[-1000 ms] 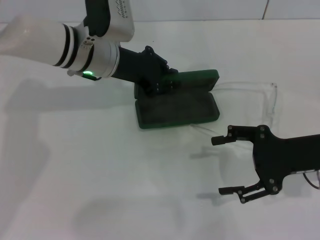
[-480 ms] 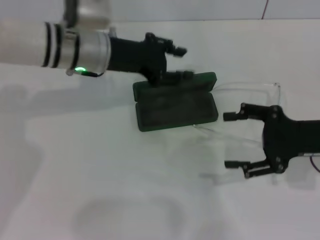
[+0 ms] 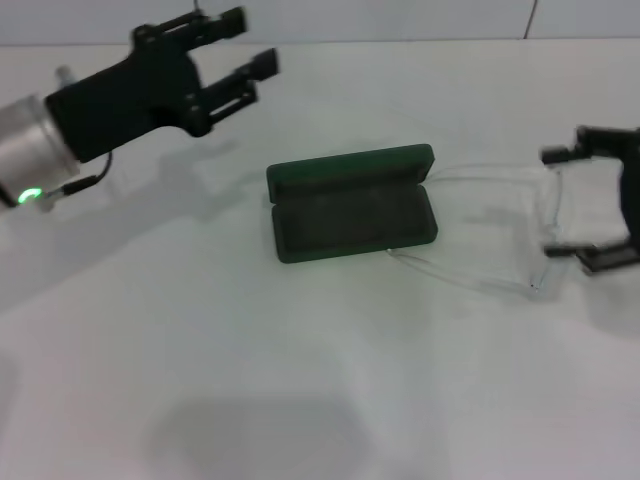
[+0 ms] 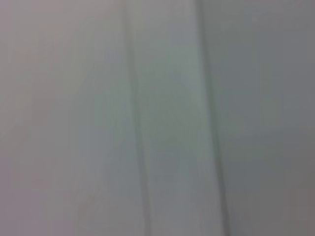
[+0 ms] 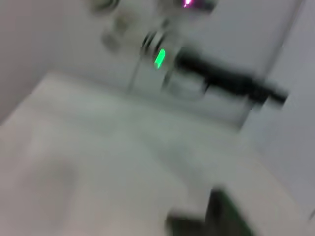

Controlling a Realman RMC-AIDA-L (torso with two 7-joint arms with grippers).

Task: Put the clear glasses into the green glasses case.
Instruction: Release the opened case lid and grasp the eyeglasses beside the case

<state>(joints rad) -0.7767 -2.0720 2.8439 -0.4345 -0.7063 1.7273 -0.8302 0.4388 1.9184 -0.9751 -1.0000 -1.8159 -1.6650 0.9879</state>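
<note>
Beside the clear glasses (image 3: 500,225) — right claw (image 3: 575,205) spread, level.

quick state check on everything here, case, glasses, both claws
green glasses case: open, lid tipped back, nothing inside
clear glasses: unfolded, flat on the table on the case's right, outside it
left claw: open, holding nothing, raised on the far left, apart from the case
right claw: open, holding nothing, at the glasses' right end
</note>
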